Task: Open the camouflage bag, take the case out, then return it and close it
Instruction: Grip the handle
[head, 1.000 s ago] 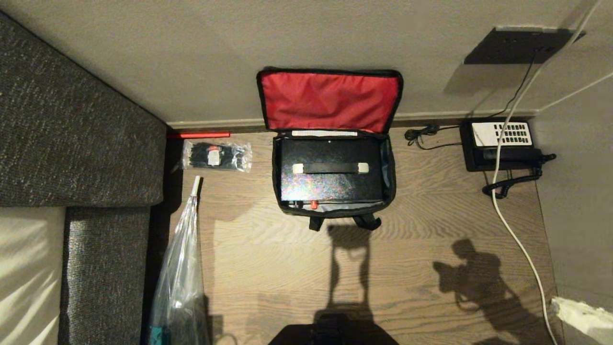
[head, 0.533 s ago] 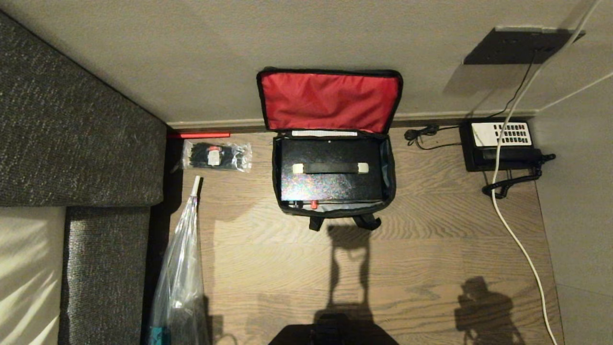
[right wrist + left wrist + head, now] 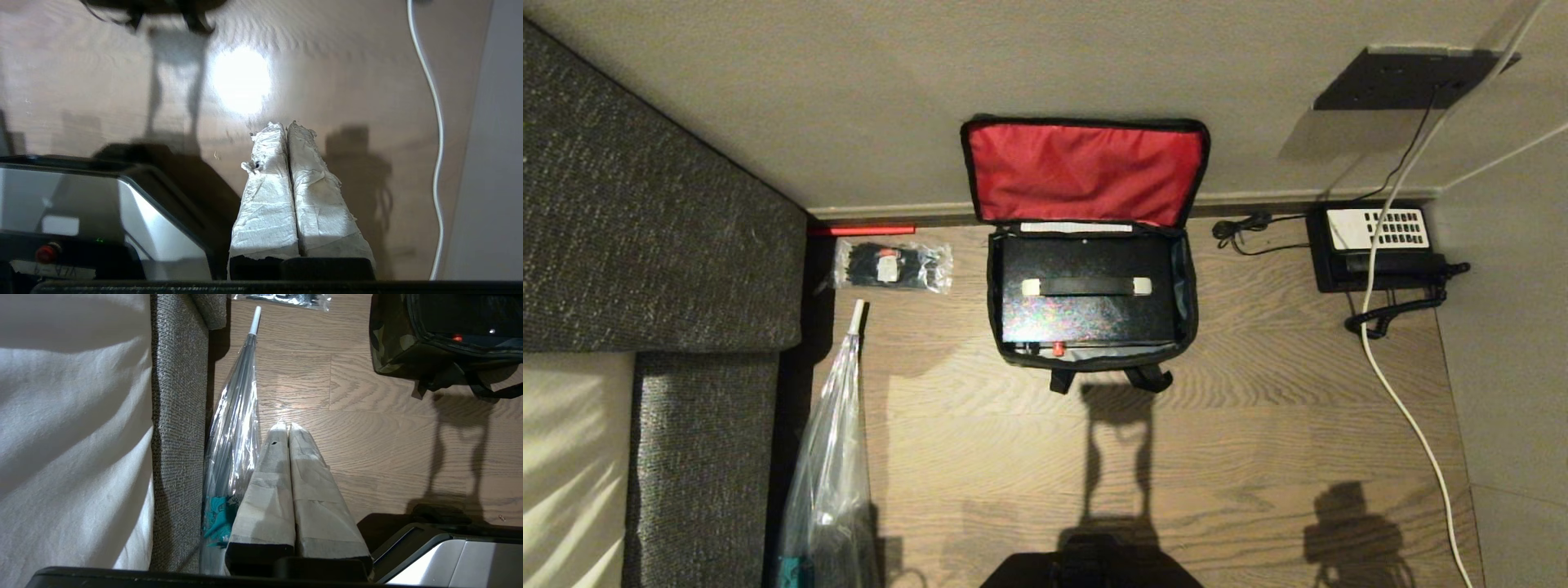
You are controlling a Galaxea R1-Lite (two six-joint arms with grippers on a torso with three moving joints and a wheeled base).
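Hanging low by the robot's base, your left gripper (image 3: 288, 430) and right gripper (image 3: 286, 130) are pinched closed, empty. Farther off, against the floor's far edge, the camouflage bag (image 3: 1188, 314) gapes; the case (image 3: 1086, 314) inside looks rigid, probably weighty — take its handle (image 3: 1086, 286).

Wood-grain floor (image 3: 980, 441) meets a plain beige wall (image 3: 849, 98); a grey sofa (image 3: 645, 245) fills the left side, with a bright glare on the boards.

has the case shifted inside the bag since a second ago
No. The case sits in the same spot inside the camouflage bag, its red latch at the near edge, unchanged against the desk telephone.
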